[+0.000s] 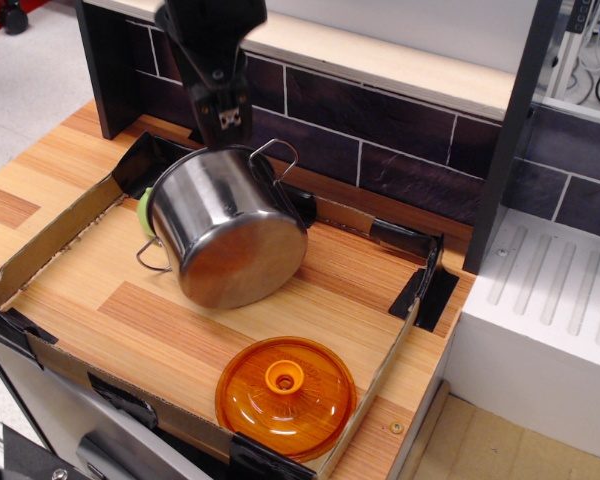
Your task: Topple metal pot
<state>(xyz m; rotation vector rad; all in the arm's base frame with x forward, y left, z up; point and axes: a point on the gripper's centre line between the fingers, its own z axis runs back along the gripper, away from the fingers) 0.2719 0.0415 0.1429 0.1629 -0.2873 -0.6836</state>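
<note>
The metal pot (230, 235) is a large shiny steel pot. It lies tipped over on the wooden board, its flat bottom turned toward the camera and to the front right. One wire handle sticks up at the back and the other hangs low at the left. My black gripper (225, 128) hangs just above the pot's upper back edge, at or very near it. Its fingertips are not clear enough to tell whether they are open or shut.
A small green pear-shaped object (143, 208) peeks out behind the pot's left side. A round translucent orange lid (285, 395) with a knob lies at the front. A low cardboard wall (40, 245) rings the board. A dark tiled backsplash (410, 150) stands behind.
</note>
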